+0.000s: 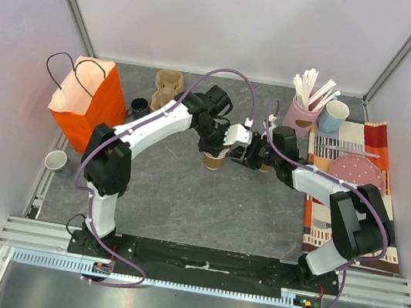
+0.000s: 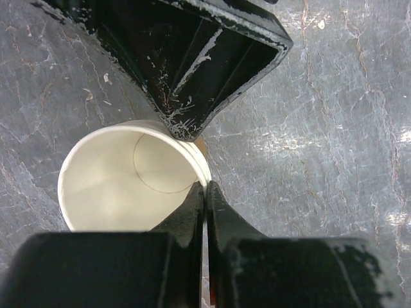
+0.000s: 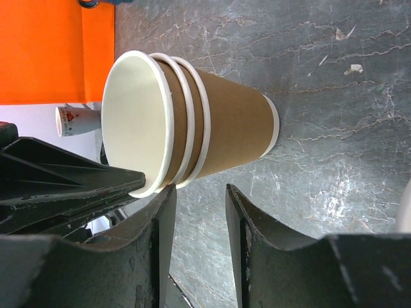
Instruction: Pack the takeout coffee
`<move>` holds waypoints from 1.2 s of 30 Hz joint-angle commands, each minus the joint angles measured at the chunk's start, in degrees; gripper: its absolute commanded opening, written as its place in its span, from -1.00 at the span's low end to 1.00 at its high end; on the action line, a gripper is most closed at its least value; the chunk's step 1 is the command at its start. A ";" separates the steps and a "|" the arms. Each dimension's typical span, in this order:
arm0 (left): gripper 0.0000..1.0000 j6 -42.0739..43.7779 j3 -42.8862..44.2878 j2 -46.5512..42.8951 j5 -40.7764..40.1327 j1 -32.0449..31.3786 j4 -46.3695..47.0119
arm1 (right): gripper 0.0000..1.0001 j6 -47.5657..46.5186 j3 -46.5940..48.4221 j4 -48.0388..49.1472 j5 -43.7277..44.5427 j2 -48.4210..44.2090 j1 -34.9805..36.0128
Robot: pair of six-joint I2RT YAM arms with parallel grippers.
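A stack of three nested brown paper cups, cream-white inside and without lids, stands on the grey table in the middle. My left gripper comes down from above and is shut on the rim of the top cup. My right gripper is open beside the stack, level with the rims. Its left fingertip is just under them and nothing lies between its fingers. In the top view it sits just right of the stack.
An orange paper bag stands at the back left, with a cardboard cup carrier and a dark mug beside it. At the right are a pink holder of white sticks, a light blue cup and a pink plate on a striped cloth.
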 commanded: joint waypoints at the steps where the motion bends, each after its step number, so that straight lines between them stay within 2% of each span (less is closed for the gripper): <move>1: -0.96 -4.55 2.68 0.79 2.23 -0.32 -0.09 | -0.11 2.73 1.86 4.75 -1.35 0.60 0.14; 11: -0.96 -10.35 -2.94 -3.33 -0.23 -0.32 9.48 | -0.13 8.19 1.33 8.62 0.49 0.16 0.22; 17: -0.96 -11.23 -2.86 -3.87 0.39 -0.32 9.67 | -0.14 8.63 1.07 7.92 3.13 2.09 0.22; 22: -0.96 -12.28 2.41 -3.34 0.92 -0.32 5.90 | -0.16 7.93 1.77 6.26 4.27 2.80 0.22; 29: -0.96 -12.37 5.05 -4.13 -0.66 -0.24 3.00 | -0.17 5.47 3.44 3.09 5.77 2.45 0.22; 36: -0.96 -13.43 15.23 -3.69 -3.92 0.38 -3.24 | -0.14 1.69 6.78 -1.92 6.82 1.31 0.22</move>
